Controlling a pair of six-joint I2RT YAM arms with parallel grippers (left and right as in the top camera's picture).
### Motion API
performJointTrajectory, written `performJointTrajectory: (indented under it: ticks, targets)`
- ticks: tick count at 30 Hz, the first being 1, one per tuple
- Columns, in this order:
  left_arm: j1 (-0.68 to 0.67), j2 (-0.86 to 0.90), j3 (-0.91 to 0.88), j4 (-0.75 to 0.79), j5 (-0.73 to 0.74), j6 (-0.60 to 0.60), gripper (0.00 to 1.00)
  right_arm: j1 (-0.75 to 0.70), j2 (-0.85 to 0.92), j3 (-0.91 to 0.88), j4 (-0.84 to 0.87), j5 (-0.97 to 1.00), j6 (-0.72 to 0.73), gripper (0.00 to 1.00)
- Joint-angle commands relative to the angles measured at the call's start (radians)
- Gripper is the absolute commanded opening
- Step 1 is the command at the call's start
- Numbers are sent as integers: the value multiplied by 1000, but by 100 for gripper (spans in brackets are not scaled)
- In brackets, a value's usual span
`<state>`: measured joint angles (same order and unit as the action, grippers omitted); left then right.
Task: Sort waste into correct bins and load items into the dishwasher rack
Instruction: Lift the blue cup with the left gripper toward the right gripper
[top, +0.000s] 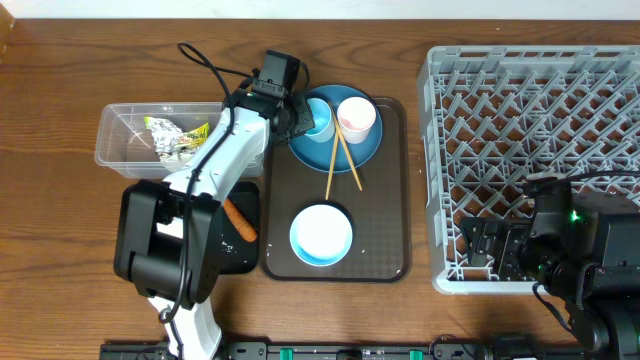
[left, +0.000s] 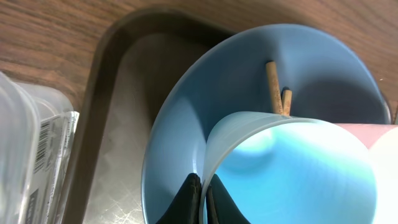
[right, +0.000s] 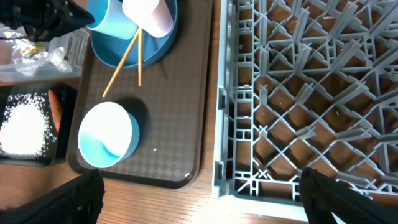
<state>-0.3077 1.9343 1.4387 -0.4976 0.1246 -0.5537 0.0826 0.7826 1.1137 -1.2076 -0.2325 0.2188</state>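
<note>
Light-blue cup (top: 318, 120) is the item in hand. My left tool (left: 204, 200) is clamped on its thin wall, one finger inside the rim and one outside, jaws pinched together. The cup stands mouth up on the blue plate (top: 368, 150), toward the plate's 10 o'clock side, with the pink cup (top: 356, 115) just beside it at 3 o'clock. Two wooden chopsticks (top: 342, 165) lie in a narrow V. Their joined ends are by the cups and the spread ends run over the plate's 6 o'clock rim onto the dark-brown serving tray (top: 385, 215). The plate occupies that tray's 12 o'clock end. The white bowl (top: 321, 233), blue inside, stands upright at the 6 o'clock end.

From overhead, I see the clear tub (top: 115, 150) at 10 o'clock on the worktop (top: 60, 80), holding the yellow-green wrapper (top: 163, 133). The black tray (right: 34, 98) sits toward 7 o'clock, largely under my left arm. It holds the rice grains (right: 25, 132), and the carrot (right: 55, 109) lies along its 3 o'clock edge.

The dishwasher rack (top: 540, 120) fills the 3 o'clock side of the worktop. My right tool (right: 202, 180) hangs over the rack's 7 o'clock corner, jaws spread fully and gripping nothing.
</note>
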Motion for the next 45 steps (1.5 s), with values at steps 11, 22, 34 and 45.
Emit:
performJointTrajectory:
  ticks: [11,22,34,45]
  targets:
    - [82,-409,19,-188,160,-2,6,-18,-3,16,13,-107,-81,99]
    - [195,-509,19,-184,1120,-2,6,-18,9,16,287,-640,-225,99]
    - [183,-510,19,-156,1420,-2,6,-18,167,16,552,-1072,-228,99]
    - [99,-510,18,-156,1355,-2,6,-16,278,16,772,-1182,-148,96]
